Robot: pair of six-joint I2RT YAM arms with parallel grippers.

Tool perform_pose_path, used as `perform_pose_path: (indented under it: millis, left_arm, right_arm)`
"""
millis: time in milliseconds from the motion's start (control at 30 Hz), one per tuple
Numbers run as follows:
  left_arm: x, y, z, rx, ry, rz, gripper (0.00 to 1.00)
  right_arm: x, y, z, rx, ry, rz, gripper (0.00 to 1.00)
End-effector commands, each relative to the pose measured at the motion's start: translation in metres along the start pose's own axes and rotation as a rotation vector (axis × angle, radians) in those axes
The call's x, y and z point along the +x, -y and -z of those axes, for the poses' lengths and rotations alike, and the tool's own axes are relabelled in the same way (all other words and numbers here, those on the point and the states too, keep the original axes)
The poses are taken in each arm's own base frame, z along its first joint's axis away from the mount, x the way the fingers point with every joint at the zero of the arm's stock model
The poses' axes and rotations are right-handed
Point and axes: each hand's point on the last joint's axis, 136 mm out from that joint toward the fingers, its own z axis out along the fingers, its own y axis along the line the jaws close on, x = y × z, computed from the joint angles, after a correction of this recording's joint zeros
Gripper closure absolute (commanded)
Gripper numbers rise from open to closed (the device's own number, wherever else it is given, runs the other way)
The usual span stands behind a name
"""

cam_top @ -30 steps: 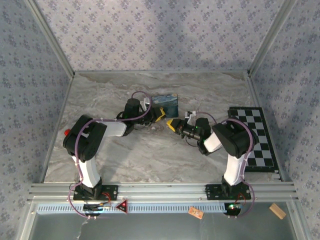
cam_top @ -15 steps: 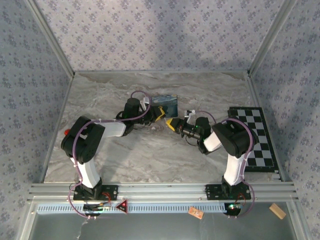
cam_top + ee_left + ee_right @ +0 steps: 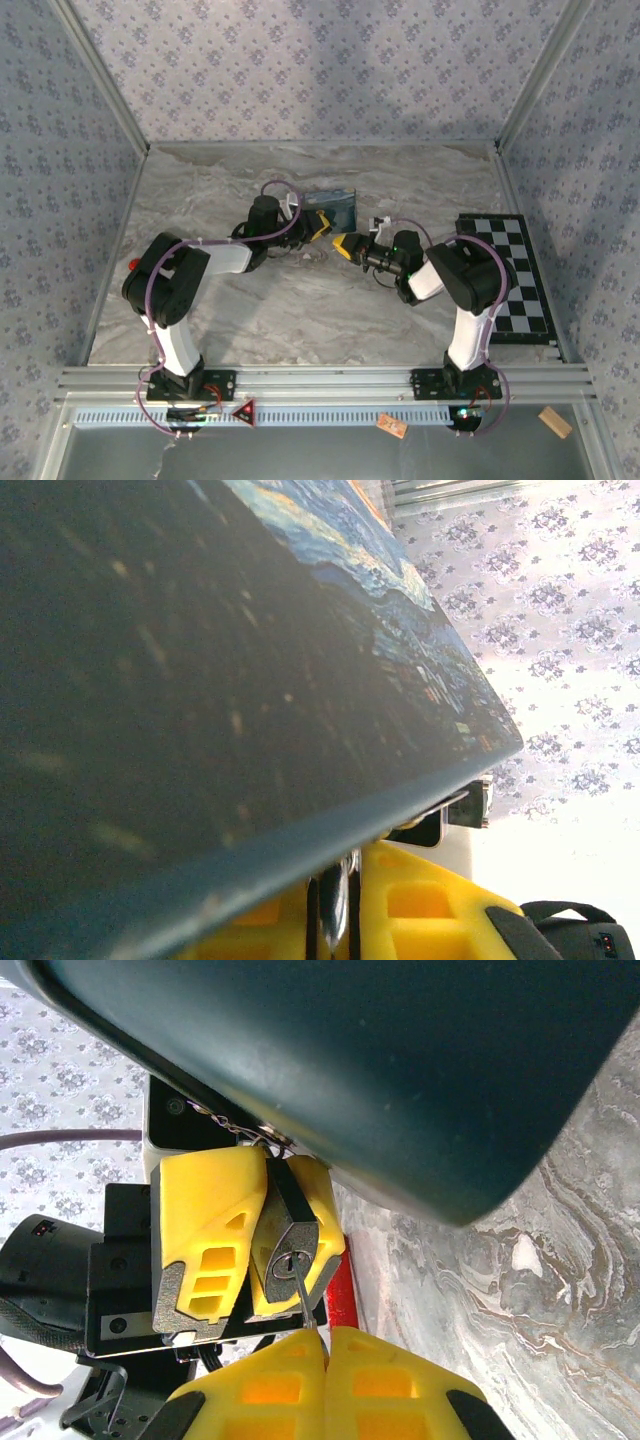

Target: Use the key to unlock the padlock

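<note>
Now the left fingers [image 3: 205, 1215] squeeze the padlock [image 3: 292, 1232] just beside the box [image 3: 400, 1060], so it cannot wobble. Its keyhole [image 3: 287, 1262] faces the other arm. The right fingers [image 3: 270, 1380] pinch the key [image 3: 305, 1300], tip at the keyhole.

You've got the padlock [image 3: 290, 1245] just under the blue box [image 3: 400, 1060] edge: tiny dark body, silvery keyway face toward you. Below it, the key [image 3: 303, 1295]: thin silver blade, tip at keyway, depth unclear.
</note>
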Motion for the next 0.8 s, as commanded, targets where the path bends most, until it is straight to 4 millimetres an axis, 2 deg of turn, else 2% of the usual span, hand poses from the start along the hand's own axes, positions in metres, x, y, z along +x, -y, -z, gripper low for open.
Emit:
perform_pose_path:
  millis: [0,300,533,767]
  left_arm:
    - [0.072,0.07,0.003,0.216,-0.283,-0.125,0.98]
    - [0.075,0.07,0.004,0.212,-0.302,-0.134,0.98]
    - [0.072,0.071,0.001,0.209,-0.289,-0.128,0.99]
    - [0.067,0.071,0.001,0.203,-0.257,-0.122,0.98]
  right_arm:
    - [-0.032,-0.017,-0.004,-0.038,0.113,0.022,1.0]
    - [-0.044,-0.008,0.007,-0.02,0.122,0.011,1.0]
    - [-0.027,-0.02,-0.01,-0.047,0.083,0.03,1.0]
    - [-0.006,-0.024,-0.022,-0.052,0.058,0.036,1.0]
